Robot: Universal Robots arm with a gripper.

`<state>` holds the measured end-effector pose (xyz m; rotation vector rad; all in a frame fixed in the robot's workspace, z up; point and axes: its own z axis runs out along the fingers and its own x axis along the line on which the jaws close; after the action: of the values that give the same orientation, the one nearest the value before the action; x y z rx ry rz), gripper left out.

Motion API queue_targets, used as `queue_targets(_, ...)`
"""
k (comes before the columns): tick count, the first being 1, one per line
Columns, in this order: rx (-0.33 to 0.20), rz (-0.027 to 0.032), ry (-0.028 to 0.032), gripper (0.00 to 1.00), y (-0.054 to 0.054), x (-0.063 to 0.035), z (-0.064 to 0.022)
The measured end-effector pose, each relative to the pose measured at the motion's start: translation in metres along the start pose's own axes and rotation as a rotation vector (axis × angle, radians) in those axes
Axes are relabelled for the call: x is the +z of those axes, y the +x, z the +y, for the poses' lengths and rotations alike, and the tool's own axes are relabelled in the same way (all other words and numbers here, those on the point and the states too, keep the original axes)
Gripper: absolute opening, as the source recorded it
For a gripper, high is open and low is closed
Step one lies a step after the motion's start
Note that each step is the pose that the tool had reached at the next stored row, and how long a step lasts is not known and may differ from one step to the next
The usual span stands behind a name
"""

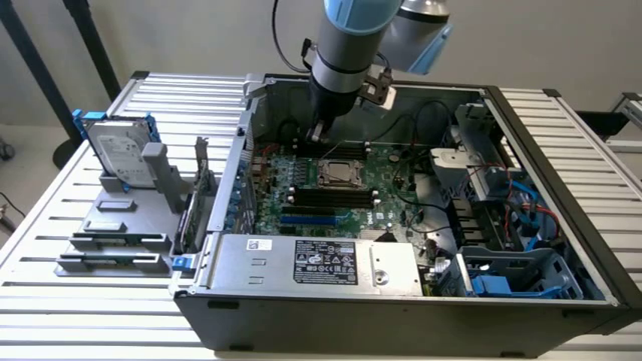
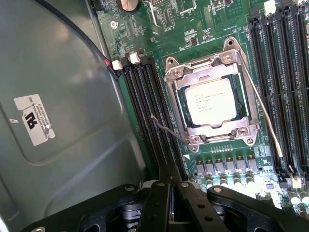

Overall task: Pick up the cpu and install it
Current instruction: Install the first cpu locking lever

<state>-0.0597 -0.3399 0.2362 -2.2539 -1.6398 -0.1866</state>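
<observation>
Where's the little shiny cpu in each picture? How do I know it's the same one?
Exterior view: the cpu sits mid-picture on the green motherboard.
Wrist view: the cpu lies inside the silver socket frame, printed side showing.
Shared landmark: the black memory slots running right beside the cpu.

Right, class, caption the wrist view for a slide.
The cpu sits in the motherboard socket, the shut gripper close by the memory slots.

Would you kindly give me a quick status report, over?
Gripper shut, empty, by the memory slots. Cpu sitting in the socket. Nothing lying on it.
</observation>
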Motion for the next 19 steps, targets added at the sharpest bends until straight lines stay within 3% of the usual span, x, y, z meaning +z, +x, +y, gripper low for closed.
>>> queue_targets(8, 0.092, 0.0213, -0.0351, 0.11, -0.002, 0.0069, 0.0009)
queue_targets(13, 0.118, 0.0271, -0.0449, 0.11, -0.007, 0.0151, -0.0046)
queue_targets(19, 0.162, 0.0377, -0.0644, 0.11, -0.009, 0.0202, -0.0041)
